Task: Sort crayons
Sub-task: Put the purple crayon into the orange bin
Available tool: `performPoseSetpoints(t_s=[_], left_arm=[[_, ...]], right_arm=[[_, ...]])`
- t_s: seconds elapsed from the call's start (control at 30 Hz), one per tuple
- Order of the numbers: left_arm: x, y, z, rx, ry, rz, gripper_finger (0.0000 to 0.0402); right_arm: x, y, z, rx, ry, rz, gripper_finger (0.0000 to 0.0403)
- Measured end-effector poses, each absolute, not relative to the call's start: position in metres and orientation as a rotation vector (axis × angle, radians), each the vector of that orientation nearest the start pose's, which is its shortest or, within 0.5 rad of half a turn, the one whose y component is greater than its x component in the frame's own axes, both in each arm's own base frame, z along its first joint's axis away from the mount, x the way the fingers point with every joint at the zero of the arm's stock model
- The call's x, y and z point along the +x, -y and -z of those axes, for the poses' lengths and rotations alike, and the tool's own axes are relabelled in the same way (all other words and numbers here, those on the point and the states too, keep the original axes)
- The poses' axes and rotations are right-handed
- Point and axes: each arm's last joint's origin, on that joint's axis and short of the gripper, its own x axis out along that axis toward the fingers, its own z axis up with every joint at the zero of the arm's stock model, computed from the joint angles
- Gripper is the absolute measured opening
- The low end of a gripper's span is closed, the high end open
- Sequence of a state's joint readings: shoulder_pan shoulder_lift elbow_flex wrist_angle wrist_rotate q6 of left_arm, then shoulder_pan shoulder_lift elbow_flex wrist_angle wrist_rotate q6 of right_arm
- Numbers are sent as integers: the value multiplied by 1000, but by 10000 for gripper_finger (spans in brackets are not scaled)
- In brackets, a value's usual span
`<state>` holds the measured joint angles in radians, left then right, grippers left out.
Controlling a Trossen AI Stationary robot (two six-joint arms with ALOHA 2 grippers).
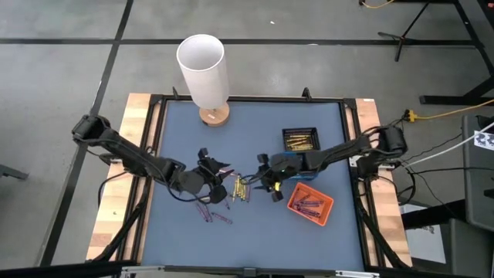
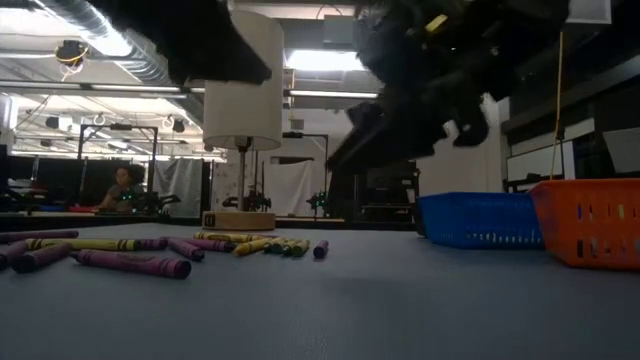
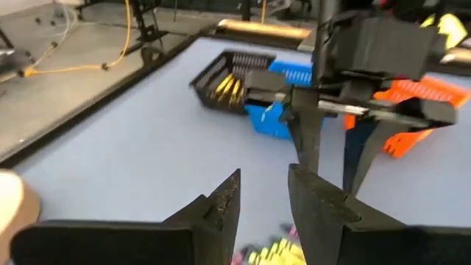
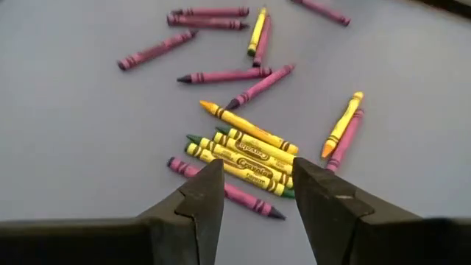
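Sprawling across grey-blue table [image 1: 255, 232]: yellow and purple crayons [image 4: 243, 151].

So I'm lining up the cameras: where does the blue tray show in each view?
High view: blue tray right of centre, partly under the right arm, below the black tray.
Low view: right side, beside the orange tray.
Left wrist view: upper middle, behind the right claw.
Right wrist view: not in it.
Shared landmark: the orange tray.

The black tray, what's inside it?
Yellow crayons lie inside the black tray. Its walls hide how many there are and whether anything lies under them.
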<state>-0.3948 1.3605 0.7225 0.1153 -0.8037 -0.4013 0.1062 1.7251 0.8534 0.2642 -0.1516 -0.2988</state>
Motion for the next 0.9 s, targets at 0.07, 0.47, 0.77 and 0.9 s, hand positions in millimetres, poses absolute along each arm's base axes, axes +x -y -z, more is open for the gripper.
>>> performPoseSetpoints(t_s=[0.07, 0.47, 0.77, 0.9], left_arm=[[258, 87, -215, -112, -343, -475, 100], [257, 87, -212, -157, -323, -477, 100], [257, 87, -213, -165, -315, -472, 100], [257, 87, -213, -165, -315, -471, 100]], right_arm=[[348, -42, -155, -290, -603, -351, 161], [372, -45, -127, -365, -734, -456, 161], [375, -45, -117, -388, -745, -462, 161], [376, -45, -113, -387, -750, -464, 161]])
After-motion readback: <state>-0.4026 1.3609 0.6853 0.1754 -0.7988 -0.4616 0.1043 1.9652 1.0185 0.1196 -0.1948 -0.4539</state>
